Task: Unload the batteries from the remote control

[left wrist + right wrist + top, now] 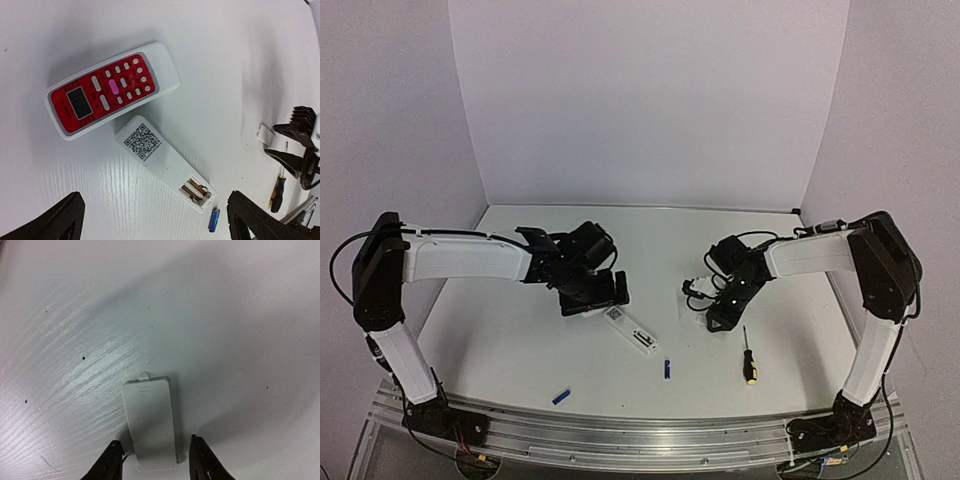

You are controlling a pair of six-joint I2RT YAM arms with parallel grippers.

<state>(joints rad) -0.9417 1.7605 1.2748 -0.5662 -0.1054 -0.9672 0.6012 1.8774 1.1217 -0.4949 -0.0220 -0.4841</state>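
The white remote control [162,161] lies face down, QR sticker up, its battery compartment [196,189] open and empty; in the top view [631,330] it lies at mid-table. One blue battery [214,220] lies just off its open end and shows in the top view [667,369]. The other battery [561,396] lies near the front edge. My left gripper [155,235] is open wide and empty above the remote, and shows in the top view [592,297]. My right gripper [156,465] is open, its fingertips either side of the white battery cover [149,420] lying on the table, not touching it.
A red-faced remote [112,89] lies beside the white one, near its QR end. A black-and-yellow screwdriver [748,358] lies to the right of the batteries. White walls enclose the table on three sides.
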